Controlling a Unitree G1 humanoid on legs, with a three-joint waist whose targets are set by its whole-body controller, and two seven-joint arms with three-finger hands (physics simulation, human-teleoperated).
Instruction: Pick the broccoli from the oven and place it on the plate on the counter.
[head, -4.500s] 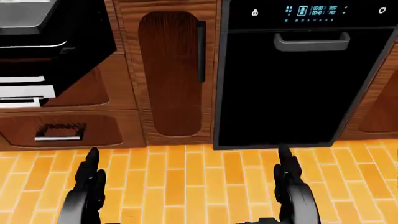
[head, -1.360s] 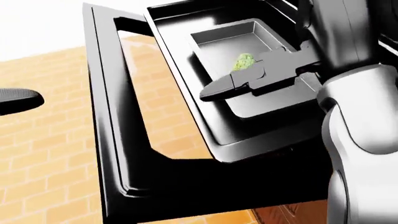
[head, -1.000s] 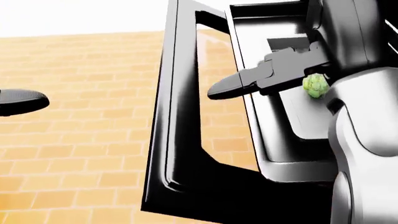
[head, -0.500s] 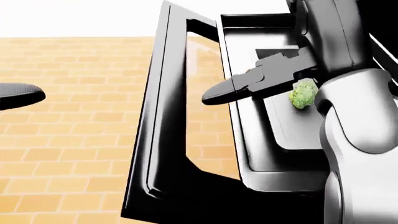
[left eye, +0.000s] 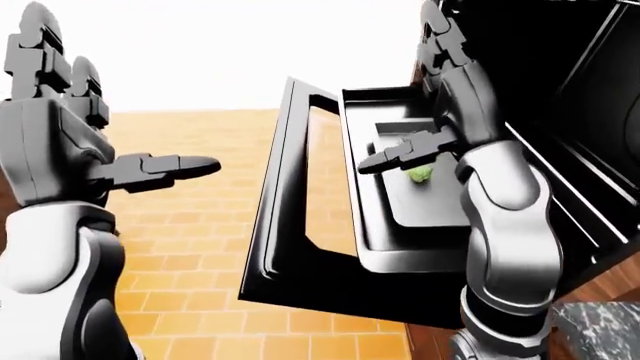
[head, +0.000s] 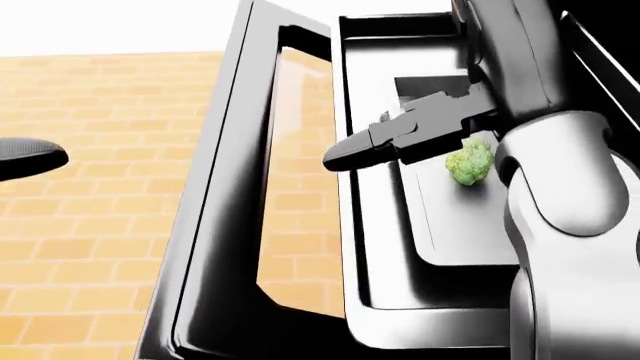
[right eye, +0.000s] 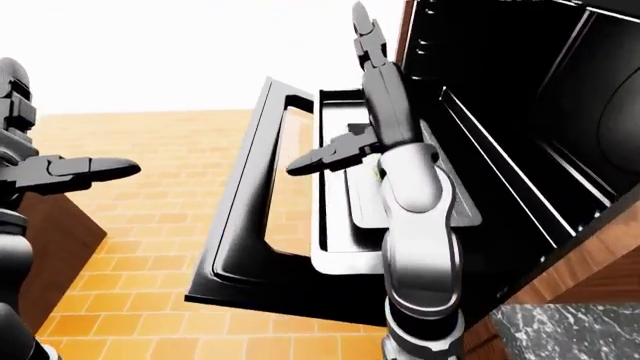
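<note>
A green broccoli (head: 468, 163) floret lies on a grey tray (head: 470, 232) that rests on the pulled-out oven rack (left eye: 370, 232), just below the right hand (head: 420, 127). The hand hangs over the tray with its fingers spread apart: one dark finger (head: 350, 154) juts left past the tray's edge, the others point up toward the far side of the oven, and none closes on the floret. Whether hand and broccoli touch cannot be told.

The oven (right eye: 520, 127) stands open at the right of the eye views, its dark cavity showing ribbed side walls. Its black door (left eye: 300, 217) hangs down flat toward the left, and the orange brick floor (left eye: 200, 217) shows through the door's glass window.

The right arm (left eye: 505, 225), grey and jointed, rises from the bottom of the view across the oven mouth and hides part of the tray's right side.

Well apart at the left, the left hand (left eye: 70, 127) hovers over the floor, fingers open, one finger (left eye: 170, 165) stretched out to the right and two raised upward, holding nothing.

Brick-pattern flooring fills the lower left of each view, meeting a blank white expanse beyond. A strip of brown wood cabinet (right eye: 590, 255) runs beneath the oven at the lower right, with a corner of speckled grey counter (right eye: 560, 330) below it.
</note>
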